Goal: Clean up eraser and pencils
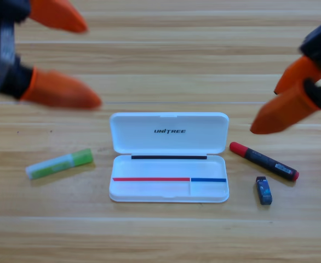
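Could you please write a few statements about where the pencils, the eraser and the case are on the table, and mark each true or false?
1. The white case lies open with nothing stored in its tray. True.
2. The green pencil lies right of the case. False: it lies to its left.
3. The eraser sits just below the red-and-black pencil. True.
4. The right gripper holds the red-and-black pencil. False: it hovers above it, apart from it.
5. The left gripper is at the upper left, jaws spread. True.
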